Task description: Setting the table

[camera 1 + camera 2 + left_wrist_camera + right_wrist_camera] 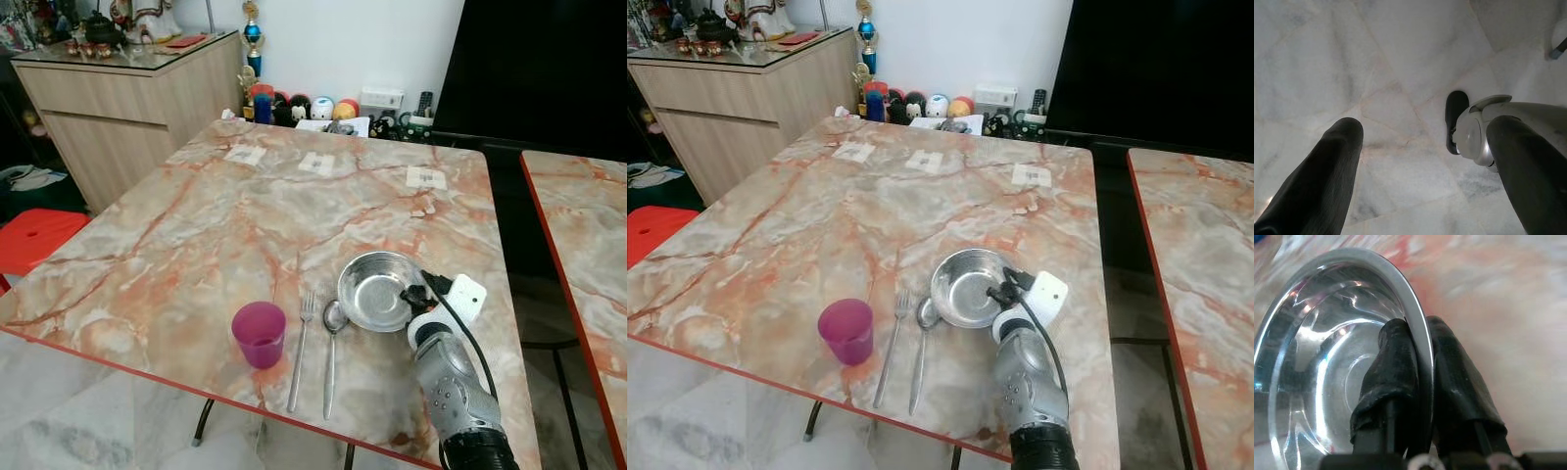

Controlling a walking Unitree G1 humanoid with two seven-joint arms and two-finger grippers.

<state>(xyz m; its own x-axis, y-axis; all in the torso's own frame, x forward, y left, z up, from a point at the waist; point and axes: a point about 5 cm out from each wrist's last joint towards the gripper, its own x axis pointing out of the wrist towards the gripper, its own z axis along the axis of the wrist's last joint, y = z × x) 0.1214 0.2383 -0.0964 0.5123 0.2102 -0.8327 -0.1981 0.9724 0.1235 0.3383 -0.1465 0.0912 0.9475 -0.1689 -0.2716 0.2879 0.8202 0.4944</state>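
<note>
The steel bowl (pixel 377 290) sits on the marble table (pixel 225 225) in the lower right-centre of the left eye view, and the right gripper (pixel 1420 367) is clenched on its rim: the right wrist view shows one black finger inside the bowl and the other outside, with the thin metal edge pinched between them at the bowl's right-hand side as the head views show it. Judging from this, the step in hand is placing the bowl beside the cutlery; it appears to rest flat on the table, though whether it is fully set down or held a touch above is hard to tell. The next move would likely call for keeping the fingers closed and carrying the bowl further right, away from the spoon, without dragging the rim, since a light bowl could slide or tip toward the spoon. Just left of the bowl lies the spoon (pixel 332 343), its head close against the bowl's edge, then the fork (pixel 301 348) parallel beside it, and further left the purple cup (pixel 260 334) standing upright near the table's front edge. The left gripper (pixel 1420 161) hangs idle over the pale floor (pixel 1352 73), its two fingers spread well apart.
</note>
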